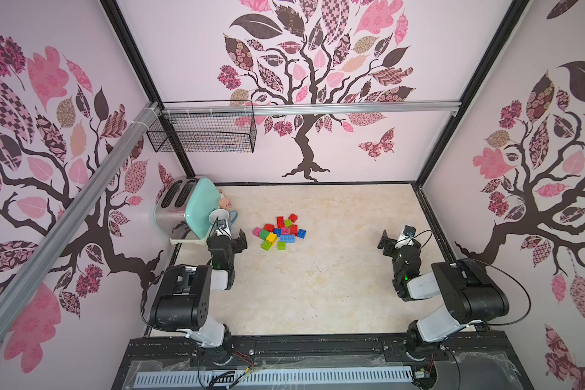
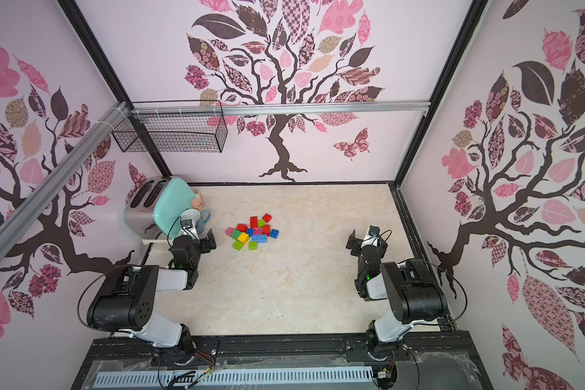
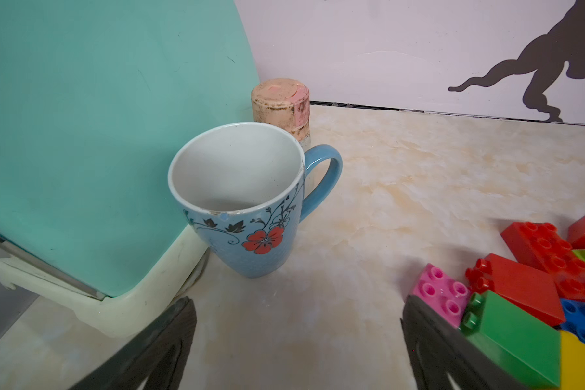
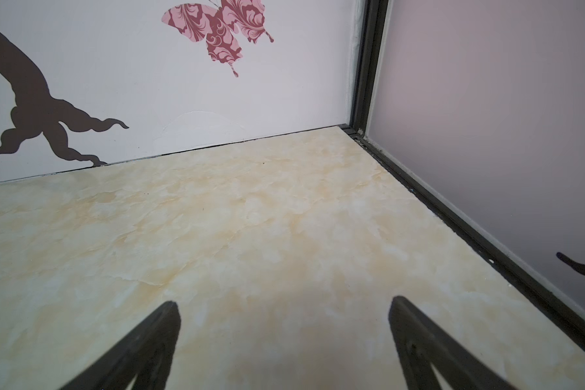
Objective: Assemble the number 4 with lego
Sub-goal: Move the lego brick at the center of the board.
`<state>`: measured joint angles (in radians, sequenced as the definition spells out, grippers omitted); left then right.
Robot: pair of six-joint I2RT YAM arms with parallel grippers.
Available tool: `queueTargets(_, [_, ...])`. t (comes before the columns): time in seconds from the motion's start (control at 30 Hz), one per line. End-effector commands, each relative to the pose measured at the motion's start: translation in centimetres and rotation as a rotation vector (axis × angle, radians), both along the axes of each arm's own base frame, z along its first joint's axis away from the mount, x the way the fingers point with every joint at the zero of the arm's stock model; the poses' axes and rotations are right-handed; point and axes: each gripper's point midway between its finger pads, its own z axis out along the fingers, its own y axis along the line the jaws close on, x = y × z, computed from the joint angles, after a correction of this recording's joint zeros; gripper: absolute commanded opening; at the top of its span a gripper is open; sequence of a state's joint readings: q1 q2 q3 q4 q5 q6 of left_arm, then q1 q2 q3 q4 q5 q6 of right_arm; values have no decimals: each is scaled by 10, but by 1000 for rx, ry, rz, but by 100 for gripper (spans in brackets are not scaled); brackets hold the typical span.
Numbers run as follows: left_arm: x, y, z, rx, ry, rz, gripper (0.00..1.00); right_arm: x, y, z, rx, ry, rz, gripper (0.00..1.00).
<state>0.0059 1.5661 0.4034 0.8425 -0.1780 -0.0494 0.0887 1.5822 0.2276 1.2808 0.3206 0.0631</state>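
The marbled tabletop (image 1: 318,297) is mostly bare. In its far left corner stands a steel toaster (image 1: 171,202) with a teal side panel. The left gripper (image 1: 240,240) hangs just left of the bricks, jaws spread wide and holding nothing. The right gripper (image 1: 385,243) sits well apart on the other side, equally wide and empty. A blue flowered mug (image 3: 250,243) stands beside the toaster. The lego (image 1: 281,231) lies in a loose heap a little left of the tabletop's middle, with no figure begun. The task looks to be at its start: choosing a first brick. The next move calls for the left gripper to turn towards the heap's edge, where a green brick (image 3: 514,337) and a pink brick (image 3: 439,290) lie closest, and single one out without scattering the rest.
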Motion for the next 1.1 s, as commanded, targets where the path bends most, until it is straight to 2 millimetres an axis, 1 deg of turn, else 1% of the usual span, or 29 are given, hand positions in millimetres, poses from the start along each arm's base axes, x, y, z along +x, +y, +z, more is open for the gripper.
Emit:
queueTargets(0.0, [-3, -1, 1, -2, -9, -4, 98, 6, -1, 5, -3, -19, -7, 99])
queueTargets(0.87, [-3, 0, 1, -4, -9, -6, 98, 6, -1, 4, -1, -13, -6, 100])
queueTargets(1.03, [-3, -1, 3, -1, -16, -11, 98, 6, 0, 5, -2, -17, -6, 99])
queueTargets(1.07, [-2, -1, 8, 0, -35, -14, 98, 5, -1, 6, -2, -21, -7, 99])
